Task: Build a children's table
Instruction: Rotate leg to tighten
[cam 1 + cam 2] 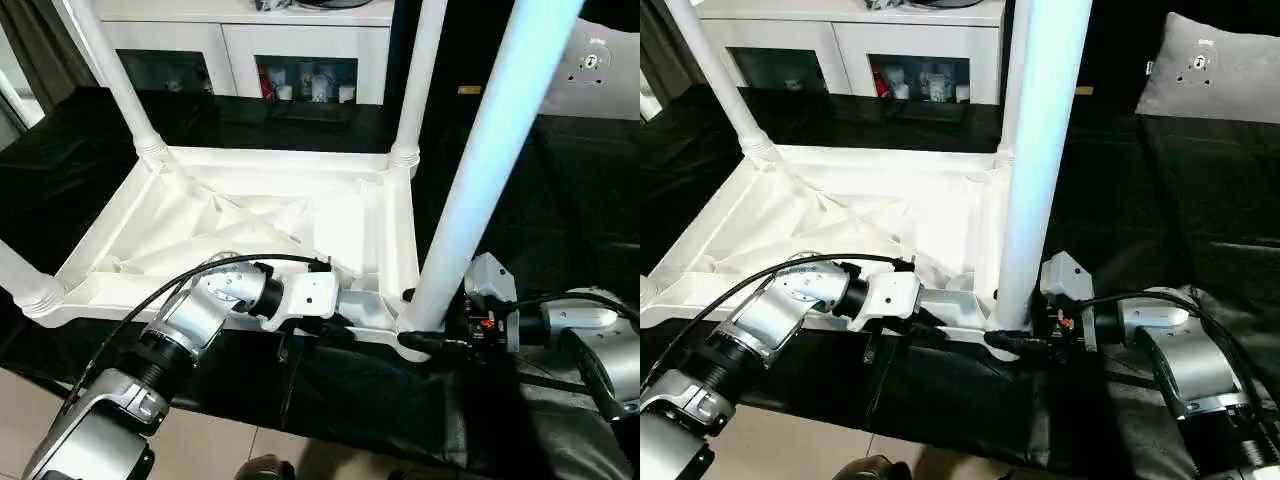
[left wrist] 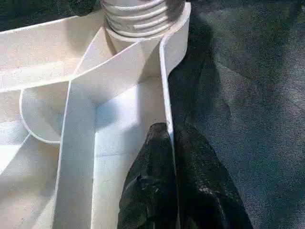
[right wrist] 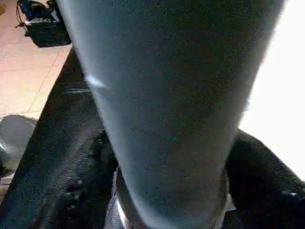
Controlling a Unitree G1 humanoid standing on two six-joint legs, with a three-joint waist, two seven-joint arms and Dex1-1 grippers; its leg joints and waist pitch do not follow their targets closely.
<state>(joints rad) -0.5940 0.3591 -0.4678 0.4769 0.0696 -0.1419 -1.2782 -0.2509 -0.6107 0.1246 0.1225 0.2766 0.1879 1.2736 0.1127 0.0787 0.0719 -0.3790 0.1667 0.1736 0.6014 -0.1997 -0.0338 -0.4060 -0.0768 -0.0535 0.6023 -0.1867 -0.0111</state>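
Silver forearms (image 1: 190,320), black cables, white wrist housings, black jaws.

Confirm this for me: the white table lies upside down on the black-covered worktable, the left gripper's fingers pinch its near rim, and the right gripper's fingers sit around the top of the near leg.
Not quite. The right gripper has its fingers around the base of the near leg, right at the corner socket, not its top, as the right eye view shows. The rest holds: the table lies upside down on the worktable, and the left gripper pinches its near rim.

White children's table (image 1: 250,215), upside down on black cover, four legs upright
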